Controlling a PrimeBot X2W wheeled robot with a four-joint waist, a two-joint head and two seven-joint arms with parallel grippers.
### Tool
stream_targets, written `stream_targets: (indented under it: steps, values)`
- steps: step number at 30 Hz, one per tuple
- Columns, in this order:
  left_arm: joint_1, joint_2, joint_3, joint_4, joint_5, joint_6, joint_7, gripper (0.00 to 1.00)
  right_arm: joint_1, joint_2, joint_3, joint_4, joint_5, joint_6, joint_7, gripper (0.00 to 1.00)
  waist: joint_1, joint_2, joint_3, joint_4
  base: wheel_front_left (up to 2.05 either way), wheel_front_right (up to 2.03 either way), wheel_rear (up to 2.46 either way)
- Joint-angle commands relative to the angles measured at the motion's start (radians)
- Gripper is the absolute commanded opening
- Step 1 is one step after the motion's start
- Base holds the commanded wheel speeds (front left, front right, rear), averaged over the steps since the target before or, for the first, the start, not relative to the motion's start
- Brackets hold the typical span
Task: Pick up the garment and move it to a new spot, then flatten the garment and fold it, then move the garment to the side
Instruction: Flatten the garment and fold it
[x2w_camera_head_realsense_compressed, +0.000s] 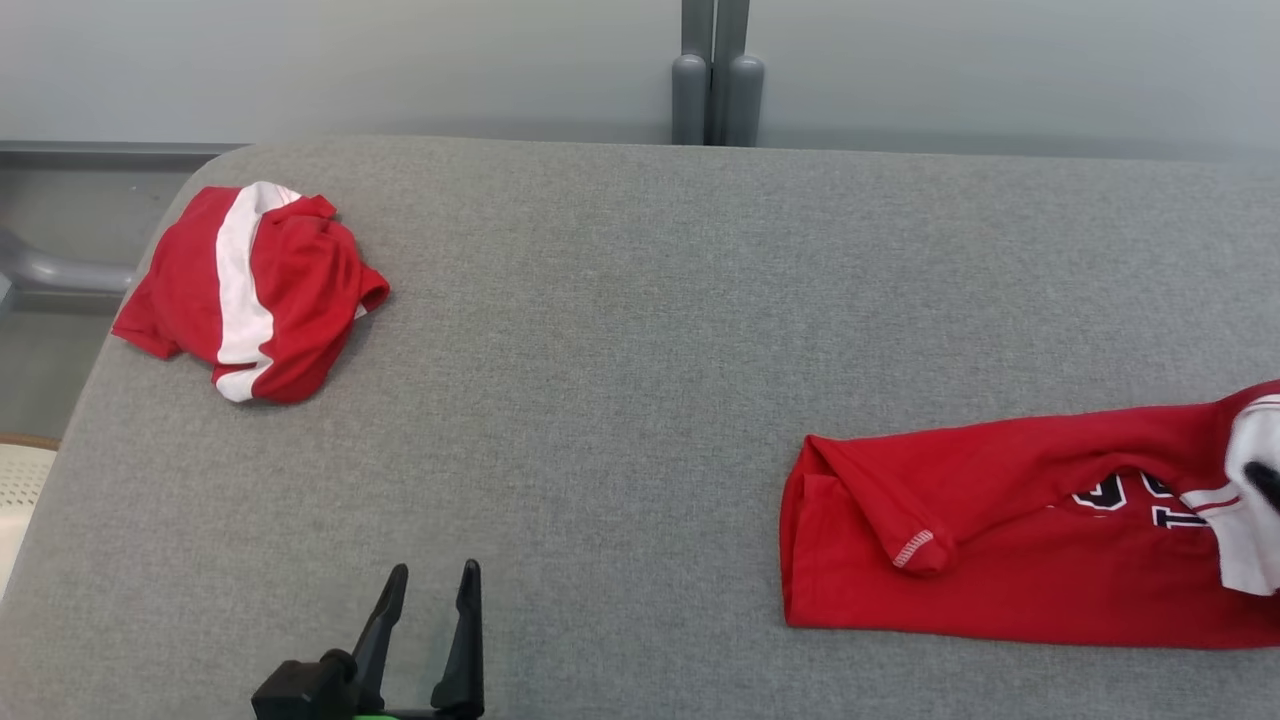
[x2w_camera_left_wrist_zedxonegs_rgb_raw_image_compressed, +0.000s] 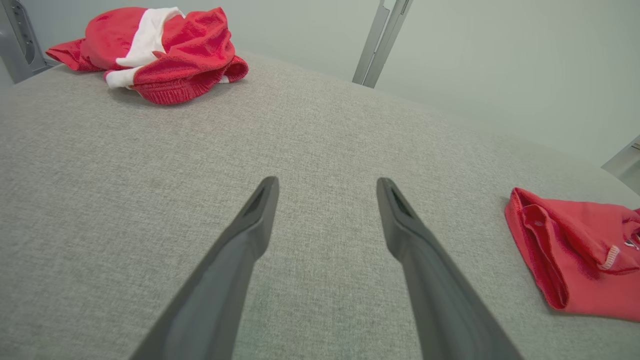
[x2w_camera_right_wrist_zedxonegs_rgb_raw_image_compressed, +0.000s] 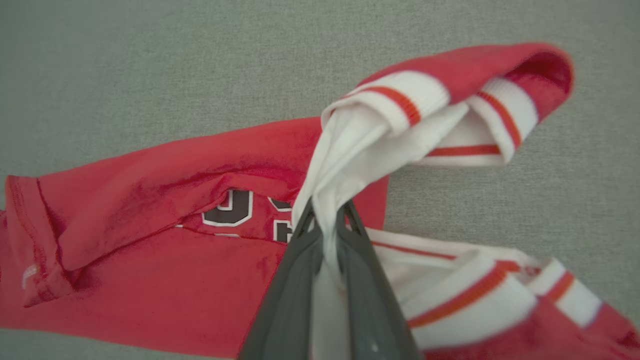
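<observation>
Garment: red jersey with dark numbers and white striped trim, lying on the right side of the grey table and running off the right edge of the head view. The body lies flat in a long band, apparently doubled lengthwise, with one sleeve laid across the top and the near edge fairly straight.

Right gripper: jaws closed tight on a bunch of the white fabric at the trim end. That end is lifted and twisted off the table, while the rest of the jersey rests on the surface.

Left gripper: fingers spread wide, nothing between them, low over bare table near the front edge and well apart from the jersey.

Second red-and-white garment: a crumpled heap at the far left corner, nothing touching it.

Progress, as a judgement:
- Spreading out looks mostly done.
- Folding looks partly done: one lengthwise fold seems to be in.
- The grip on the trim end looks like the start of a crosswise fold toward the hem end.
- Cannot rule out that this is a pick-up for relocating.
- Left to do: finish the fold into a compact stack, then move it to the side.
</observation>
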Motion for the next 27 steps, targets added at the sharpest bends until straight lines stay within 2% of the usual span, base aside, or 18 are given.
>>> stream_targets:
  steps: [1,6,12,18,24,26,27]
  values:
    - [0.007,0.0,-0.006,0.002,-0.006,0.003,0.0,1.0,0.009,0.027,0.02,-0.035,0.008,0.0,0.0,0.0,0.0,0.0,-0.006,-0.008,0.0,0.0,0.0]
    - [0.0,0.0,-0.023,0.016,-0.022,0.013,0.0,1.0,-0.031,0.192,0.119,-0.135,0.013,0.0,-0.002,0.0,0.0,0.0,-0.001,-0.03,0.0,0.0,0.0]
    - [-0.019,0.001,-0.061,0.044,-0.017,0.014,0.0,1.0,-0.105,0.401,0.181,-0.062,-0.033,0.0,-0.041,0.0,0.0,0.0,0.003,-0.041,0.0,0.0,0.0]
    - [-0.028,0.001,-0.09,0.057,-0.029,0.022,0.0,1.0,-0.136,0.496,0.218,0.0,-0.074,0.0,-0.063,0.0,0.0,0.0,-0.003,-0.03,0.0,0.0,0.0]
    - [-0.018,0.001,-0.098,0.063,-0.036,0.026,0.0,1.0,-0.143,0.539,0.233,0.016,-0.091,0.0,-0.071,0.0,0.0,0.0,-0.009,-0.026,0.0,0.0,0.0]
    - [-0.016,0.001,-0.1,0.067,-0.037,0.026,0.0,1.0,-0.143,0.558,0.229,0.02,-0.086,0.0,-0.078,0.3,0.0,0.0,-0.013,-0.027,0.0,0.0,0.0]
    - [-0.016,0.001,-0.1,0.07,-0.037,0.025,0.0,1.0,-0.143,0.568,0.234,0.02,-0.082,0.0,-0.077,0.53,0.0,0.0,-0.015,-0.027,0.0,0.0,0.0]
